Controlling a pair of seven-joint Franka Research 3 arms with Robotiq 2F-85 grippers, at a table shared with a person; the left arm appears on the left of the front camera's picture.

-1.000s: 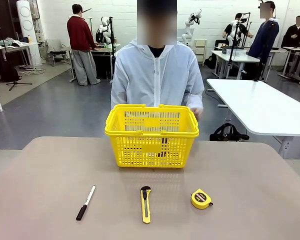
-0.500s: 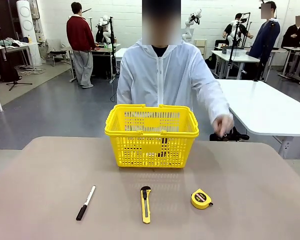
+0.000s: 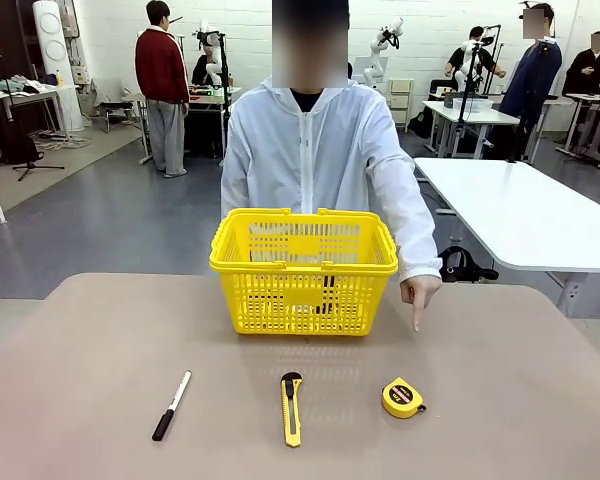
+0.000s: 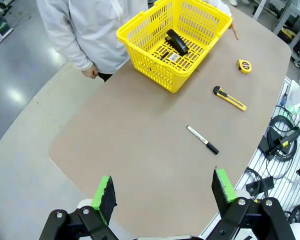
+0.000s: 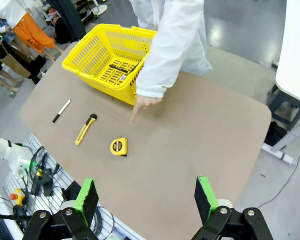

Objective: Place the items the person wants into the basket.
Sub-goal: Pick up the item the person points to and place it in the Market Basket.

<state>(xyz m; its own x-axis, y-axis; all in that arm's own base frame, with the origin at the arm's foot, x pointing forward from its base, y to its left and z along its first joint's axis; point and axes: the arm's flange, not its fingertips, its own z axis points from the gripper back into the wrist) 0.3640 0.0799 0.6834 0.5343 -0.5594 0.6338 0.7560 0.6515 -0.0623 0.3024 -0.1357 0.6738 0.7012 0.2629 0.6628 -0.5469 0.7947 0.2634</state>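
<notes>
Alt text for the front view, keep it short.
A person in a white jacket points one hand down toward a yellow tape measure on the table. A yellow basket stands before them; a utility knife and a marker lie left of the tape measure.

Nearest bodies on my feed: two grippers, one jacket.
My left gripper (image 4: 163,186) and right gripper (image 5: 146,192) look alike: black fingers faced with green pads (image 4: 224,183), black links with round pale-ringed pivot screws (image 5: 40,215). The person (image 3: 315,150) wears a white hooded jacket (image 3: 270,165), front zip, long sleeves, dark top at the collar.
</notes>
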